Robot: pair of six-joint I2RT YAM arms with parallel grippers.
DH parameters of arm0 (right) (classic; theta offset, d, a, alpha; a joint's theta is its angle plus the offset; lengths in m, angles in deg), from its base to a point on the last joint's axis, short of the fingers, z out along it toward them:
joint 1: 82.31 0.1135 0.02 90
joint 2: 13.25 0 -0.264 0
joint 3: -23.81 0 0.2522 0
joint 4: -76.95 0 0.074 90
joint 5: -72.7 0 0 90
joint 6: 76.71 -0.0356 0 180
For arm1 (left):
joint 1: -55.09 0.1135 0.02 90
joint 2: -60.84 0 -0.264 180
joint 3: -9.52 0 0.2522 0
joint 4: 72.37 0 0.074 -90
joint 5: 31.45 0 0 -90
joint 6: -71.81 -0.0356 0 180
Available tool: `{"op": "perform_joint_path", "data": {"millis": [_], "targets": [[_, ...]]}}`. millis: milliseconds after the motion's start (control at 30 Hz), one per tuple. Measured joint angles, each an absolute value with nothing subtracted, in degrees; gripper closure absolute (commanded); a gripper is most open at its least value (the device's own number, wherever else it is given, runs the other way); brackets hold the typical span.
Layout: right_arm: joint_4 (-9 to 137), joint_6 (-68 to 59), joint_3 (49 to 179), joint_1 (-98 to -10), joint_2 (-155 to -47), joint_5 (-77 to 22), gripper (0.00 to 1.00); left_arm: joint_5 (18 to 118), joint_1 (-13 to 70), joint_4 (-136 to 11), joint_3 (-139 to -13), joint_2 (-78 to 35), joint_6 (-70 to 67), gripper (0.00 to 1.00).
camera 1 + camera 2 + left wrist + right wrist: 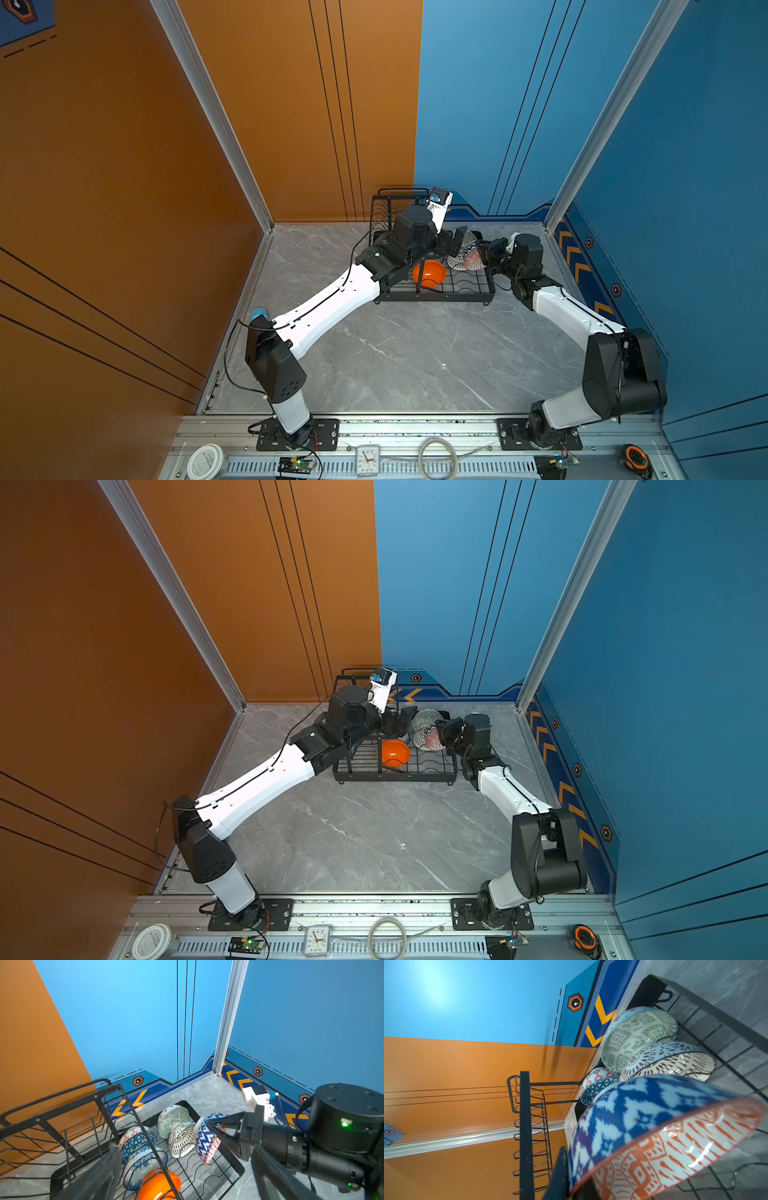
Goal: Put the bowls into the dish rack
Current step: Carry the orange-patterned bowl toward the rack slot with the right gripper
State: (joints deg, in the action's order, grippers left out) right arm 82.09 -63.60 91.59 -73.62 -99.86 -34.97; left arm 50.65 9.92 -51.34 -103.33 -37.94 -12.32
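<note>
The blue bowl [204, 1142] tilts on edge low in the rack [440, 296] tray. Its rim is pinched by the clamped right gripper [216, 1130], with the lattice bowl [181, 1139] just past the fingertips. Released off a slot, it could roll or chip that neighbour. The left gripper [456, 244], spread wide and empty, hovers opposite, near enough to collide.

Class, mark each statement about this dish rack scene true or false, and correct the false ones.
1. The right gripper is shut on the blue-and-white patterned bowl with an orange-patterned inside. True.
2. The left gripper grips the plain glossy orange bowl. False: it is open and empty; that bowl sits in the black wire dish rack.
3. The pale green patterned bowl lies outside the rack. False: it is in the rack.
4. The white bowl with black lattice is next to the green bowl. True.
</note>
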Motion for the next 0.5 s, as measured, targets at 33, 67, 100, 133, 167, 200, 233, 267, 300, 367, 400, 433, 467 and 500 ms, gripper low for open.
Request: {"op": "perform_joint_path", "data": {"millis": [33, 67, 100, 133, 167, 200, 233, 267, 300, 367, 400, 433, 467, 500], "targets": [[82.44, -63.57, 90.95, -73.27, -100.04, -34.77, 1.0, 50.95, 10.05, -51.34, -103.4, -38.25, -12.32, 0.02], [82.76, -63.57, 90.19, -72.88, -100.15, -34.47, 1.0, 51.21, 10.18, -51.32, -103.46, -38.51, -12.32, 0.02], [83.07, -63.6, 89.55, -72.57, -100.17, -34.16, 1.0, 51.39, 10.2, -51.3, -103.49, -38.77, -12.32, 0.02], [83.7, -63.6, 88.81, -72.26, -100.28, -33.9, 1.0, 51.56, 10.31, -51.3, -103.51, -39.03, -12.3, 0.02], [84.62, -63.62, 88.02, -71.98, -100.45, -33.59, 1.0, 51.8, 10.31, -51.28, -103.53, -39.27, -12.3, 0.02], [85.39, -63.62, 87.37, -71.74, -100.67, -33.44, 1.0, 52.0, 10.36, -51.23, -103.53, -39.4, -12.28, 0.02], [86.26, -63.64, 86.71, -71.52, -100.95, -33.2, 1.0, 52.22, 10.38, -51.1, -103.53, -39.47, -12.28, 0.02], [87.31, -63.7, 86.01, -71.3, -101.35, -32.83, 1.0, 52.44, 10.42, -51.04, -103.53, -39.47, -12.26, 0.02], [88.16, -63.88, 85.51, -71.15, -101.74, -32.5, 1.0, 52.57, 10.47, -51.06, -103.53, -39.49, -12.26, 0.02], [89.93, -64.27, 84.72, -71.04, -102.9, -31.91, 1.0, 52.72, 10.47, -51.06, -103.55, -39.47, -12.24, 0.02], [91.05, -64.51, 84.33, -71.04, -103.62, -31.63, 1.0, 52.83, 10.47, -51.04, -103.55, -39.49, -12.11, 0.02], [92.08, -64.69, 84.05, -71.04, -104.32, -31.41, 1.0, 52.88, 10.47, -51.04, -103.55, -39.49, -12.08, 0.02], [92.99, -64.78, 83.81, -71.04, -104.95, -31.15, 1.0, 52.94, 10.49, -51.06, -103.57, -39.49, -12.08, 0.02], [94.15, -64.93, 83.5, -71.04, -105.72, -30.95, 1.0, 53.14, 10.53, -51.06, -103.62, -39.47, -12.08, 0.02]]}}
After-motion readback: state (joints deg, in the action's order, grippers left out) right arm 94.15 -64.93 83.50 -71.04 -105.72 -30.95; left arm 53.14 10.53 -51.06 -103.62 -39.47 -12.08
